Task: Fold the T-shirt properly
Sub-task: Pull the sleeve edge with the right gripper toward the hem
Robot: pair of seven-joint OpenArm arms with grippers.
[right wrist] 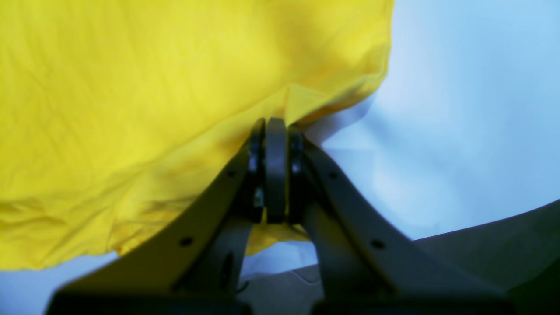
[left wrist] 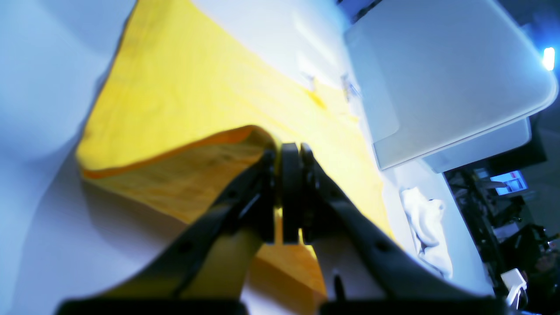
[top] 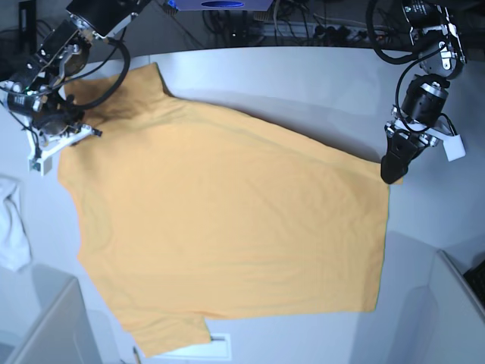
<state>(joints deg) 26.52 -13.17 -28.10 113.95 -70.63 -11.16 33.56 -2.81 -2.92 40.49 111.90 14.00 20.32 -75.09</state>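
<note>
The yellow-orange T-shirt (top: 227,220) lies partly on the white table (top: 303,83), its far edge held up by both grippers, hem toward the right and sleeves toward the left. My left gripper (top: 390,173) is at the hem's far right corner. In the left wrist view this gripper (left wrist: 291,149) is shut on a lifted fold of the T-shirt (left wrist: 183,100). My right gripper (top: 61,145) is at the shirt's upper left edge, near the shoulder. The right wrist view shows that gripper (right wrist: 275,124) shut on the edge of the T-shirt (right wrist: 131,96).
A small white cloth (top: 11,231) lies at the table's left edge, also seen as the white cloth (left wrist: 426,227) in the left wrist view. Grey bins stand at the front left (top: 45,330) and front right (top: 455,303). Cables run along the back.
</note>
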